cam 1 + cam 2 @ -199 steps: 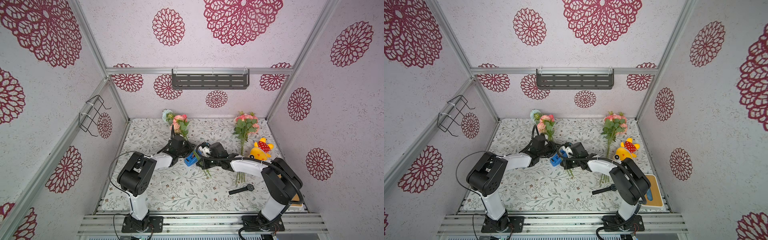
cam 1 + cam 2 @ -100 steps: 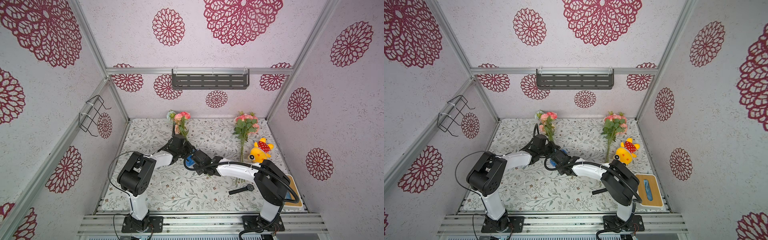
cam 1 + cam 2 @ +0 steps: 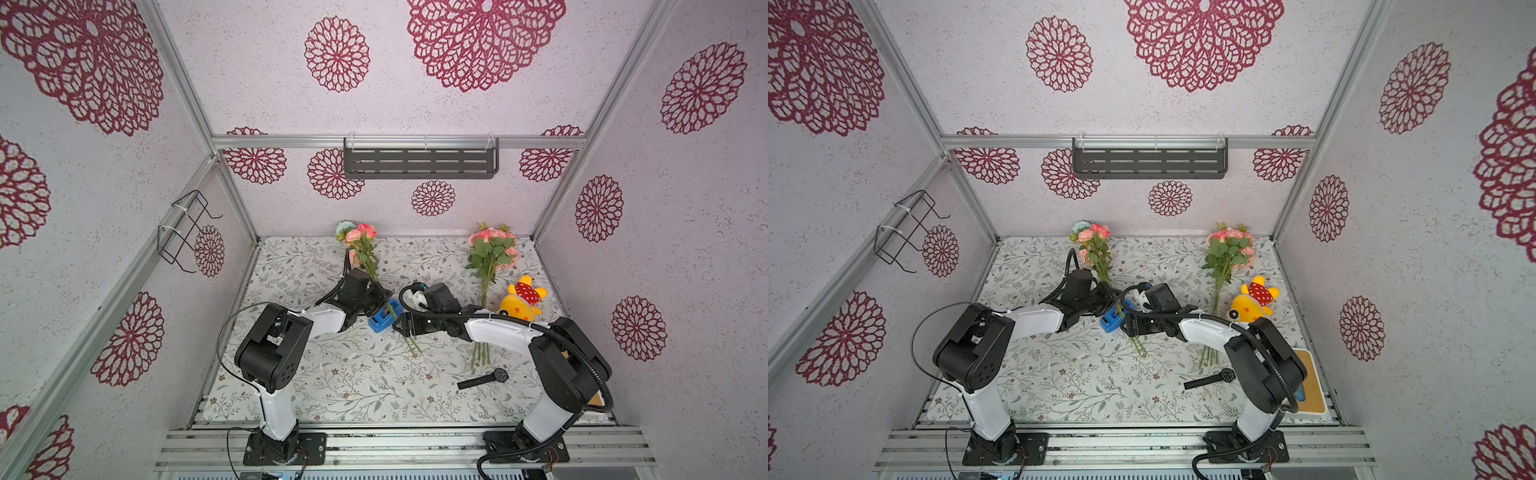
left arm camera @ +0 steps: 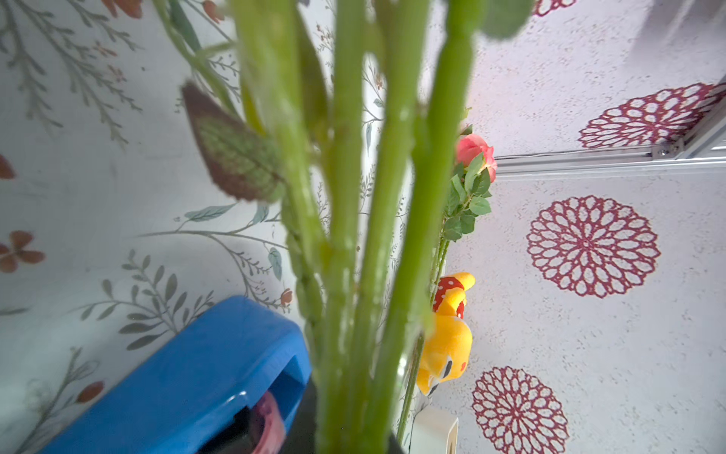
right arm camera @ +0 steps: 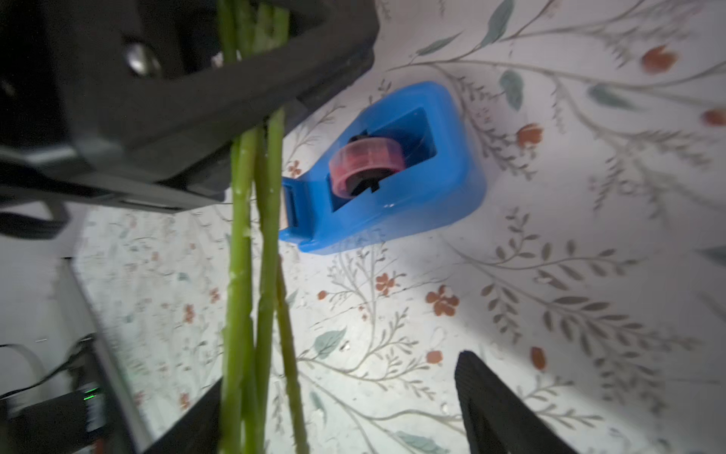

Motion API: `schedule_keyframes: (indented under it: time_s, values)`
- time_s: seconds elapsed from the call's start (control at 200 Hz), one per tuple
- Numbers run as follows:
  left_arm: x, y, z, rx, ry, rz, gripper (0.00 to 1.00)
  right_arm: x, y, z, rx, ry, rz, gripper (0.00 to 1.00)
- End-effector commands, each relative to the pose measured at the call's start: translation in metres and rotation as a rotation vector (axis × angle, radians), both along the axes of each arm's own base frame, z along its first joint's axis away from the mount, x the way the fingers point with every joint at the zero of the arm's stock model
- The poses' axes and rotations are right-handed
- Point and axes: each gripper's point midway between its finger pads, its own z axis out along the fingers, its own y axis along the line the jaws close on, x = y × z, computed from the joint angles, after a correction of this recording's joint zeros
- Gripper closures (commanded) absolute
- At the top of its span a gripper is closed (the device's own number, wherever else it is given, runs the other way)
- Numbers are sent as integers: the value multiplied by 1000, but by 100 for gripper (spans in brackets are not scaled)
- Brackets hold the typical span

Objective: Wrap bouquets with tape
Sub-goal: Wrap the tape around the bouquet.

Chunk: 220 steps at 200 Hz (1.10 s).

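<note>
On the table [image 3: 332, 386], the right bouquet [image 3: 490, 253] lies toward the back right corner, the left bouquet [image 3: 363, 249] has its stems clamped mid-table in the left gripper [image 3: 379, 296], the right gripper [image 5: 338, 408] spreads its fingers wide by them, and the tape [image 3: 384, 320] stands just beside.

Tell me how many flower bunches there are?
2: one bunch is in the left gripper, by the tape holder; the other bunch lies beside the yellow toy.
</note>
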Motion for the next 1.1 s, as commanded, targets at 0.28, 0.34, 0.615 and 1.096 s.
schedule_keyframes:
  time_s: [0.28,0.34,0.615,1.096]
  values:
    - [7,-9,23,-120,-112,-7,100,1,33,34,475,122,89,32]
    - [8,-9,25,-146,-119,-3,100,2,34,34,519,129,89,39]
    - [10,-9,27,-170,-145,0,100,5,28,16,485,126,69,80]
    - [2,7,5,18,-39,16,61,15,6,4,-247,-221,57,100]
